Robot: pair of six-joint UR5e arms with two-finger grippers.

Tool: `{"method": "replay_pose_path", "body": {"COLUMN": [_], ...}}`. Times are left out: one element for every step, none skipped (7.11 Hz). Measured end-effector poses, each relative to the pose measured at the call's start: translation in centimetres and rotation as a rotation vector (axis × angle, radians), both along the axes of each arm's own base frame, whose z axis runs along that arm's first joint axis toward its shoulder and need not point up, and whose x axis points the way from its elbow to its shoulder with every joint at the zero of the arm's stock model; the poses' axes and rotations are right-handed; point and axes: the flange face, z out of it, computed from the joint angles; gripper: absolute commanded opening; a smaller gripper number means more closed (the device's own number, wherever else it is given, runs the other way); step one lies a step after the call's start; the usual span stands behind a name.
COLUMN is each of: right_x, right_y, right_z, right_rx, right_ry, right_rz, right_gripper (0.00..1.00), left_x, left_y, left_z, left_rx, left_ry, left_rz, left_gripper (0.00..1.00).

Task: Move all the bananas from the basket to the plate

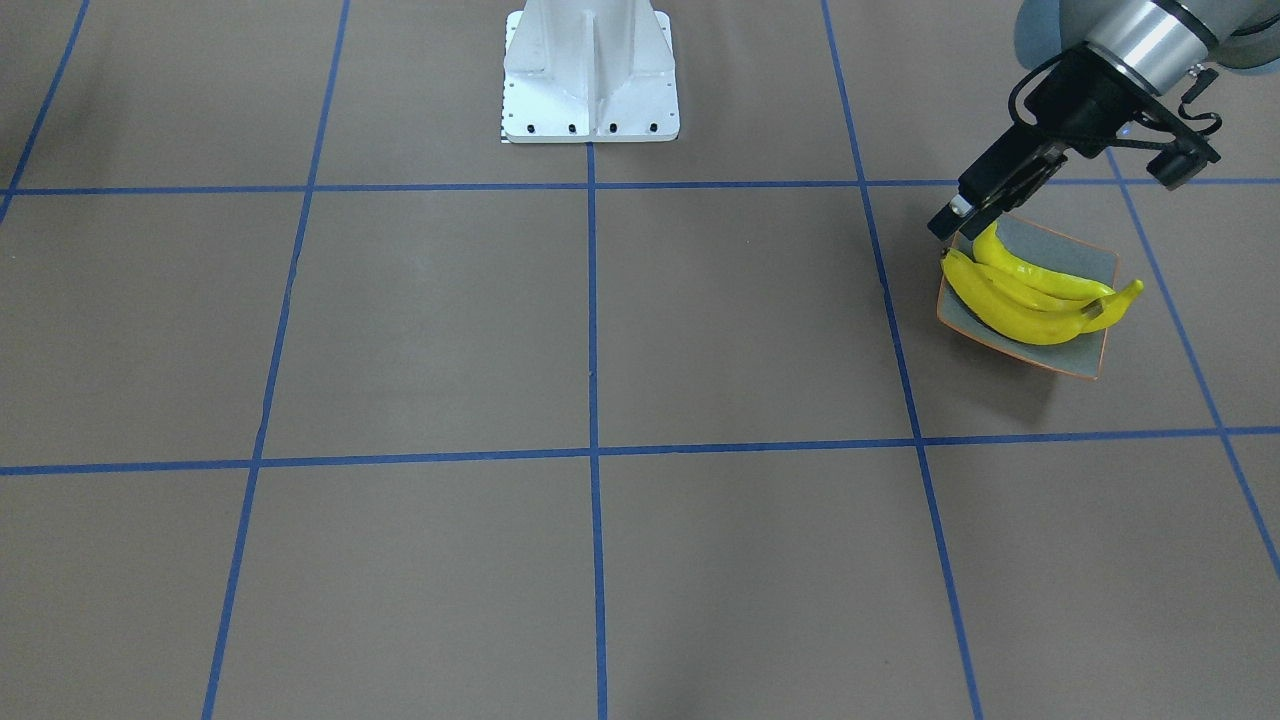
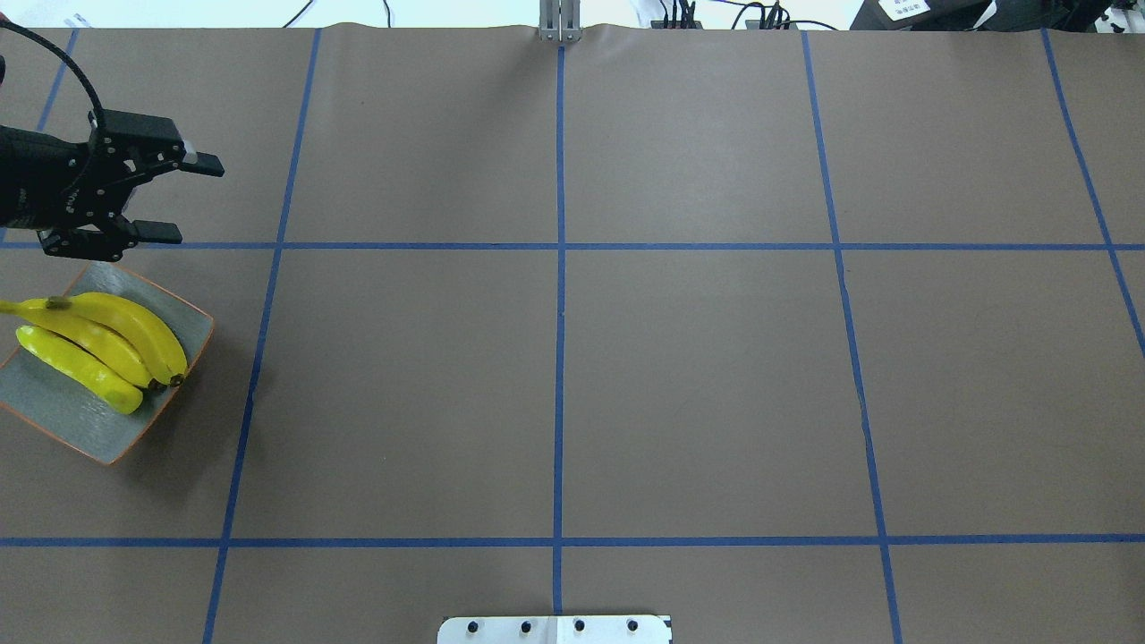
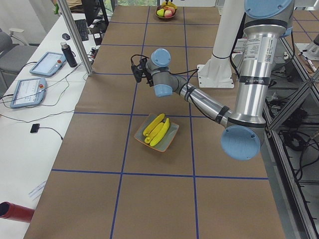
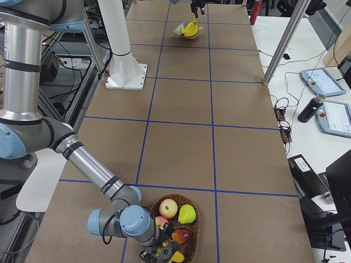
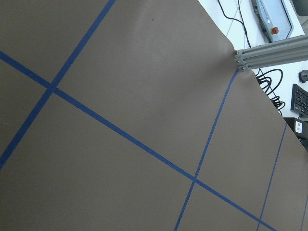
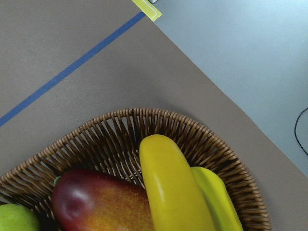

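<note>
yellow bananas (image 2: 98,344), three of them, lie side by side on the plate (image 2: 63,420) far to the robot's left. the left gripper (image 2: 190,199) hangs just past the plate's far edge, fingers spread, holding nothing. a fourth banana (image 6: 173,187) lies in the wicker basket (image 6: 192,134) against a red fruit (image 6: 96,202). the right gripper (image 4: 159,253) is at the basket; its fingers are spread.

Brown desk (image 2: 698,376), blue tape grid (image 2: 559,358); white robot base (image 1: 590,90) mounted on it; plate (image 2: 54,407) far off the base's left, basket (image 6: 110,139) far off its right.
</note>
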Motion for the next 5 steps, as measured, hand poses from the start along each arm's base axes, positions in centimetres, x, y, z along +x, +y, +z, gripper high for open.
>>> {"method": "replay_pose_path", "body": {"right_x": [-0.09, -0.16, -0.22, -0.24, -0.21], "right_y": [0.55, 0.85, 1.04, 1.12, 1.0], "right_z": [0.25, 0.39, 0.48, 0.49, 0.31], "right_rx": [0.007, 0.009, 0.008, 0.01, 0.016], "right_ry": [0.011, 0.014, 0.013, 0.012, 0.014], "right_rz": [-0.015, -0.021, -0.023, -0.024, -0.024], "right_gripper": [0.31, 0.0, 0.0, 0.0, 0.0], "left_x": [-0.02, -0.04, -0.05, -0.07, -0.1], "left_y": [0.0, 0.01, 0.02, 0.05, 0.08], "left_z": [-0.04, -0.03, 0.04, 0.14, 0.3], "left_rx": [0.001, 0.001, 0.0, -0.002, -0.005], "left_ry": [0.0, 0.0, -0.001, -0.002, -0.004], "left_rz": [-0.002, -0.003, -0.004, -0.004, -0.004], "left_gripper": [1.0, 1.0, 1.0, 1.0, 1.0]}}
